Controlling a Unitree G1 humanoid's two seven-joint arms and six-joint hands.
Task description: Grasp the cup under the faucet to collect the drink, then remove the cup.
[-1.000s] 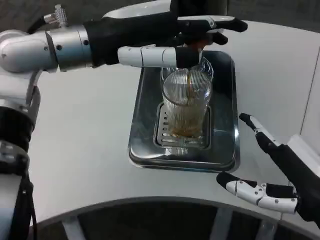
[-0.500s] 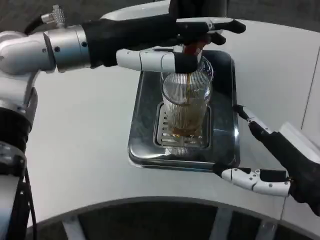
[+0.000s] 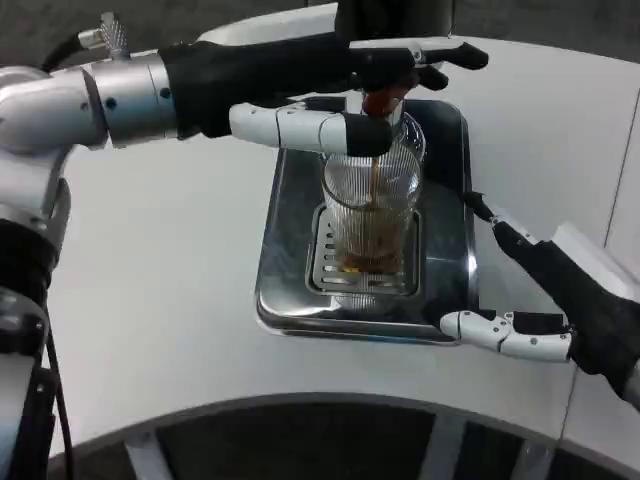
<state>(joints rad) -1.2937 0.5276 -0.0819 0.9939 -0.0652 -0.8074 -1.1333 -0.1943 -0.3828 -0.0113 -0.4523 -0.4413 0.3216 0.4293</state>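
A clear ribbed cup [image 3: 371, 210] stands upright on the grate of a steel drip tray [image 3: 290, 215], right under the faucet [image 3: 383, 100]. A brown stream runs from the faucet into the cup, and brown drink fills its lower part. My left hand [image 3: 330, 75] reaches in from the left above the cup, its fingers stretched over the faucet; whether they press it I cannot tell. My right hand [image 3: 545, 295] hovers at the tray's right front corner, fingers spread, holding nothing and a short way from the cup.
The dispenser's dark body [image 3: 395, 15] rises behind the tray at the top. The white table [image 3: 170, 300] curves along a front edge below. The white table top continues past a seam at the far right.
My right hand has moved left toward the tray and cup. The left hand has stayed over the faucet, and the drink keeps pouring.
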